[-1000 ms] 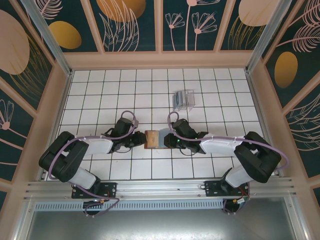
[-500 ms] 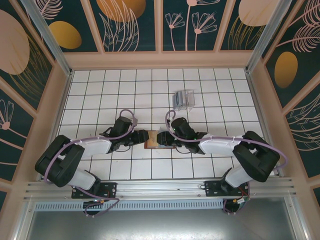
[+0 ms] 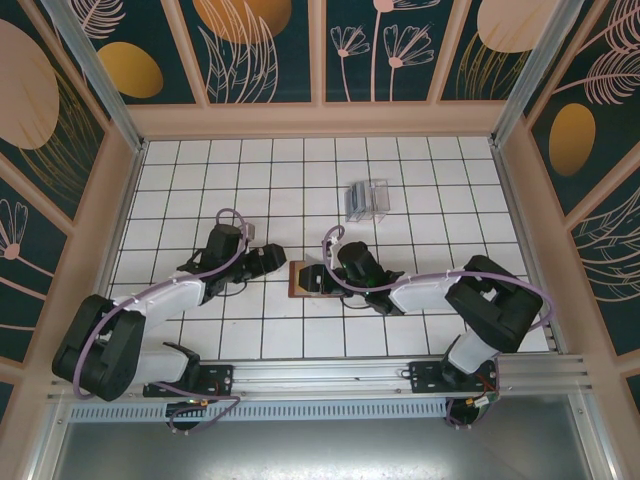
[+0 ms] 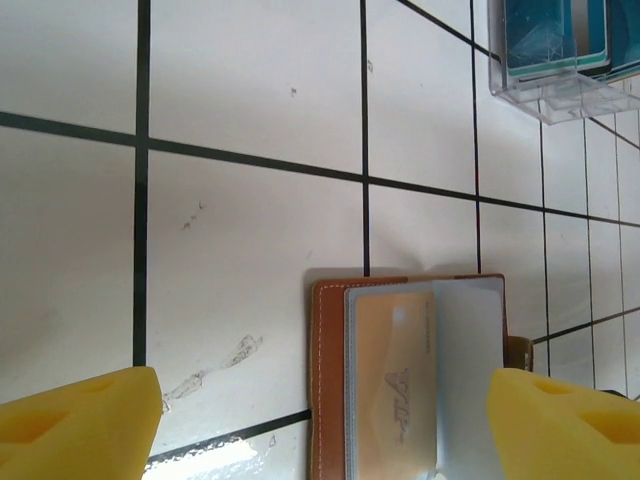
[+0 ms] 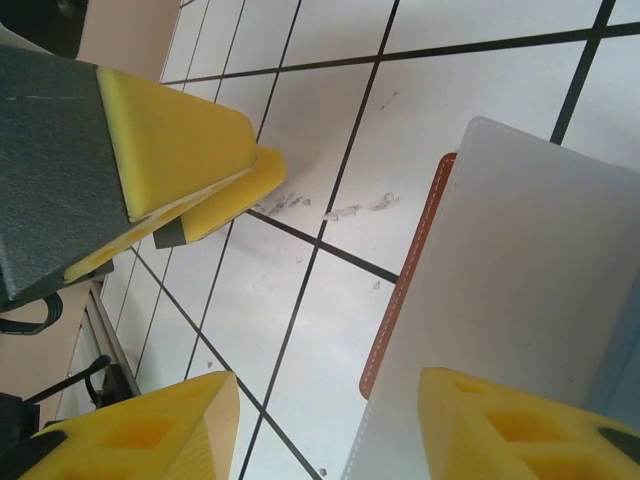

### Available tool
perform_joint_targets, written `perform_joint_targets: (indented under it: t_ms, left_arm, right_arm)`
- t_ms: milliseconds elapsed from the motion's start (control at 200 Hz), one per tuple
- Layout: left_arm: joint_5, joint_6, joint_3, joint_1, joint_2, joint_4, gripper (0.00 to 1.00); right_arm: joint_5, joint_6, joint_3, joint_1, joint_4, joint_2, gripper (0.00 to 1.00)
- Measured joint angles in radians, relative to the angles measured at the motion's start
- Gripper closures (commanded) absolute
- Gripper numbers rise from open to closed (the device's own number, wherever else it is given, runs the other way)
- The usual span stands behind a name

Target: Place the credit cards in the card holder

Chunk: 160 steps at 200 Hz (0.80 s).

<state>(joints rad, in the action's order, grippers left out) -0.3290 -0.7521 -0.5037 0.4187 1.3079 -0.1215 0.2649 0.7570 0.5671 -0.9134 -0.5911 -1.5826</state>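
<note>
Centre: open reddish-brown leather-look card holder (image 3: 300,282) lies flat on the white tiled table (image 3: 200,170).
Left flank: left gripper (image 3: 272,263), jaws spread, just beside it.
Right flank: right gripper (image 3: 318,276), jaws apart, over its edge.
Far side: bare tiles up to the clear plastic box (image 3: 366,200), well apart.
</note>
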Motion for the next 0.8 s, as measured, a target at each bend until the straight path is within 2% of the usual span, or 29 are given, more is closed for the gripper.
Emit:
perform_joint_targets:
  t_ms: [160, 320, 395, 490, 631, 801]
  left_arm:
    - [0.018, -0.001, -0.002, 0.000, 0.004, 0.013, 0.15]
    - [0.053, 0.001, -0.021, 0.000, 0.005, 0.041, 0.14]
    - [0.077, 0.007, -0.038, 0.000, -0.006, 0.049, 0.06]
    - [0.107, 0.011, -0.040, -0.002, -0.054, 0.055, 0.02]
    - [0.113, 0.018, -0.037, -0.002, -0.122, 0.044, 0.01]
    - [0.093, 0.019, -0.029, -0.002, -0.126, 0.027, 0.02]
  right_arm:
    - [-0.026, 0.000, 0.002, 0.001, 0.019, -0.012, 0.50]
    - [-0.032, -0.032, 0.083, -0.020, 0.097, -0.113, 0.50]
    - [-0.037, -0.052, 0.120, -0.023, 0.145, -0.119, 0.50]
    - [-0.039, -0.069, 0.143, -0.014, 0.167, -0.116, 0.49]
    - [-0.046, -0.100, 0.143, 0.032, 0.249, -0.041, 0.44]
    - [-0.127, -0.182, 0.206, 0.137, 0.383, 0.096, 0.40]
